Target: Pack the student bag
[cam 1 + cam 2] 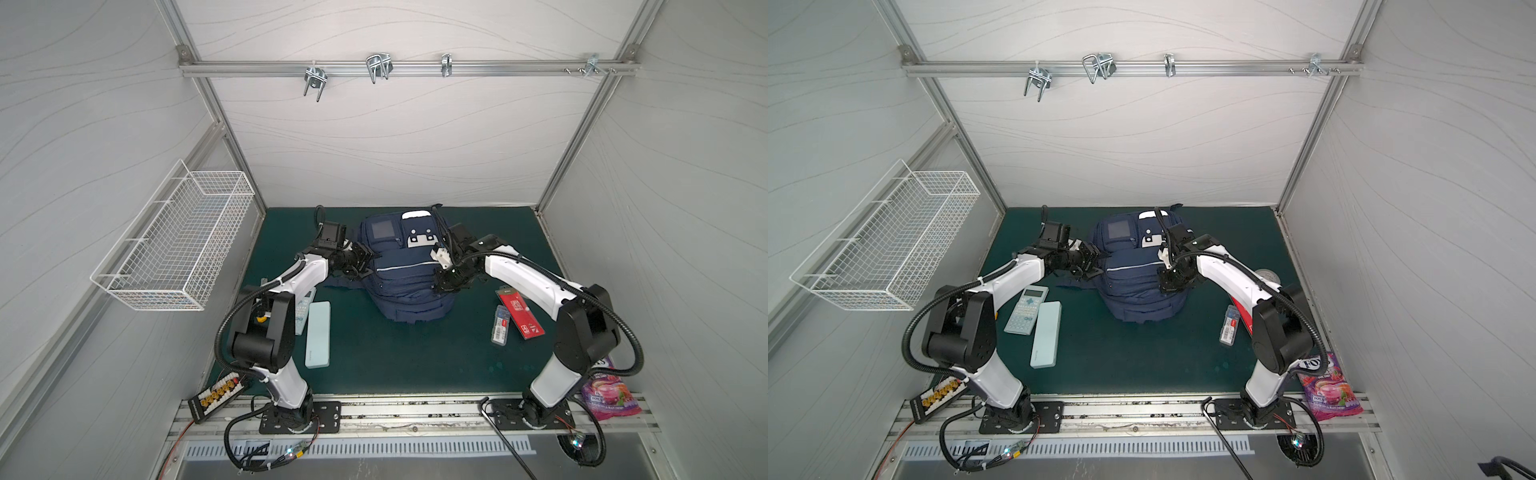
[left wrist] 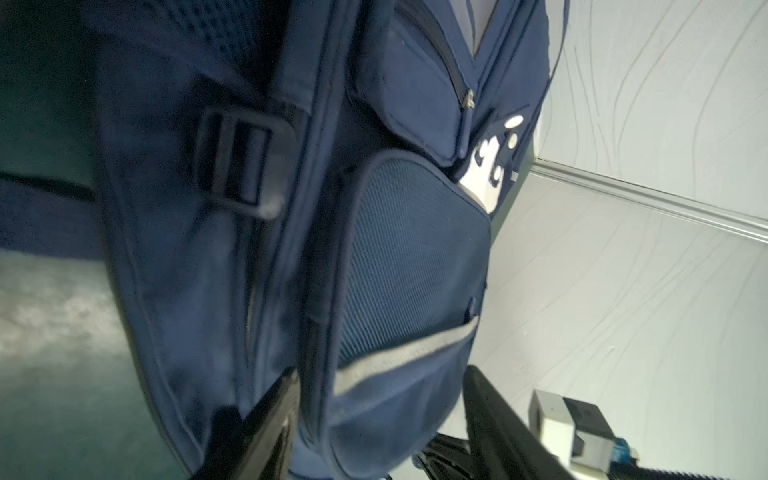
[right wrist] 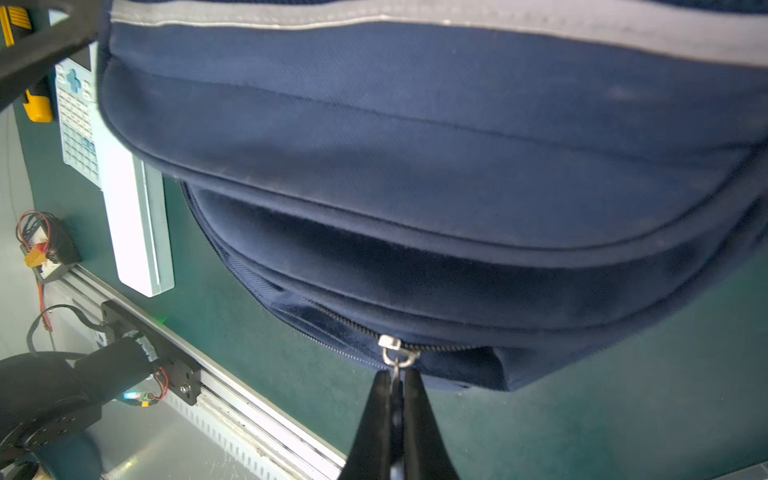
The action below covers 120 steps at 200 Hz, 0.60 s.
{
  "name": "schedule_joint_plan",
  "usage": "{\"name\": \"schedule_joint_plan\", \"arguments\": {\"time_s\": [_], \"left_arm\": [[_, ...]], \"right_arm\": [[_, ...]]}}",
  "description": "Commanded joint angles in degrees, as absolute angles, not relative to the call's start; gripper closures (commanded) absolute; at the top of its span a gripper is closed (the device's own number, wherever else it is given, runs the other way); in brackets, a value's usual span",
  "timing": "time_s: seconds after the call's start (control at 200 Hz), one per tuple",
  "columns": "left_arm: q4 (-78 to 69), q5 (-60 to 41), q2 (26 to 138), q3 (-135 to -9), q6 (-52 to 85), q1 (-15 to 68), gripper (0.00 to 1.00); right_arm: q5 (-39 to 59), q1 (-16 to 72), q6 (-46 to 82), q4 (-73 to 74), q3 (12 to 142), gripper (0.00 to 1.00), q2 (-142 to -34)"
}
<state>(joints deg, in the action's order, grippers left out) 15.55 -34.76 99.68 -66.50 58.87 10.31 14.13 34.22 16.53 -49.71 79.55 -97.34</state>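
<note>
Green mat [image 1: 374, 361] holds 1 student bag [image 1: 407, 282]; left fingers [image 2: 494, 424] spread, right fingers [image 3: 419, 415] pinch 1 zipper pull [image 3: 397, 353].

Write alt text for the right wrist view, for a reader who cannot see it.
The right claw is pinched shut on the metal zipper pull of the navy student bag, which fills most of the frame. The bag lies on a green mat, with a calculator and a pale case beside it.

I see the pale plastic calculator [image 1: 1027, 311] and pale rectangular case [image 1: 318, 334] left of the navy fabric backpack [image 1: 399, 286], red card packet [image 1: 521, 313] right.
</note>
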Motion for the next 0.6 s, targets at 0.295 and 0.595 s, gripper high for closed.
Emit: {"name": "schedule_joint_plan", "arguments": {"time_s": [0.295,0.595], "left_arm": [[-1.6,-41.8,107.6,-68.6,63.2,13.1,0.71],[-8.9,-40.5,103.5,-63.8,73.8,14.1,1.0]], "right_arm": [[15.2,35.7,14.4,-52.4,82.0,1.0,-100.8],[20.1,40.5,13.3,-50.1,88.6,1.0,-106.4]]}}
